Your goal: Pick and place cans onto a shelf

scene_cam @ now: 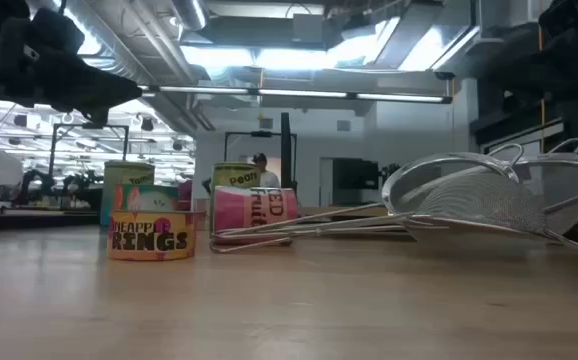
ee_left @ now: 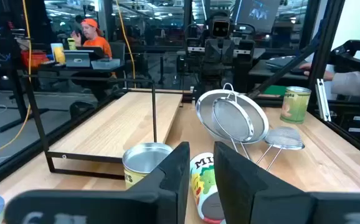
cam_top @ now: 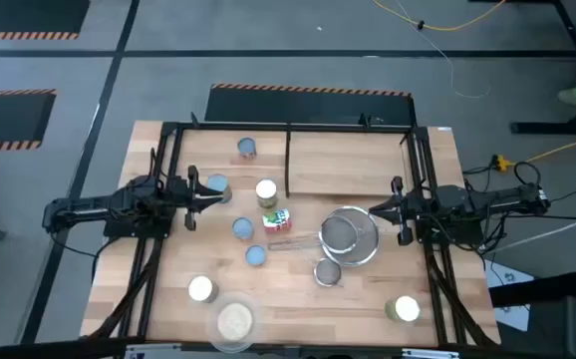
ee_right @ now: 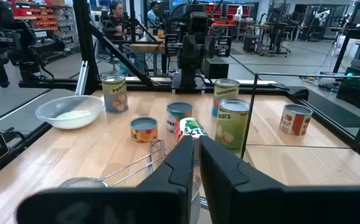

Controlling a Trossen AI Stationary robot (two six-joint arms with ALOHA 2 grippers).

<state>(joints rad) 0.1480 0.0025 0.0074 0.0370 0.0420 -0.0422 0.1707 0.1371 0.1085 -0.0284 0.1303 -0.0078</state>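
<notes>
Eight cans [cam_top: 243,227] are standing or lying on the table [cam_top: 298,309], and none is resting on the shelf [cam_top: 353,160] as far as the high view shows. The shelf is sitting at the far side, right of centre. Most cans are clustering just off its left end. One can with a green-red-white label [cam_top: 276,219] is lying on its side, and a cream-topped can [cam_top: 266,190] is standing just beyond it, near the shelf's black end rail.

Judgement: no can is being held, so the step in hand is the first reach and grasp. An upright can nearest a gripper is looking like the soundest choice, taken squarely across its body and lifted high enough to clear the rail before setting down. The tipped can is likely to roll under a glancing touch, so it is better left until its neighbours are out of the way. The wire strainers [cam_top: 348,234] are lying between the right arm and the cluster, and any sweep from that side is risking a snag.

The left gripper [cam_top: 206,196] is hovering high at the left of the cluster, just beside a silver-blue-topped can [cam_top: 216,186], its fingers slightly spread and gripping nothing. The right gripper [cam_top: 376,211] is waiting at the strainers' right edge, its fingers nearly pressed together and empty. A clear dish of grains [cam_top: 234,321] is sitting at the near edge, well apart from both.
</notes>
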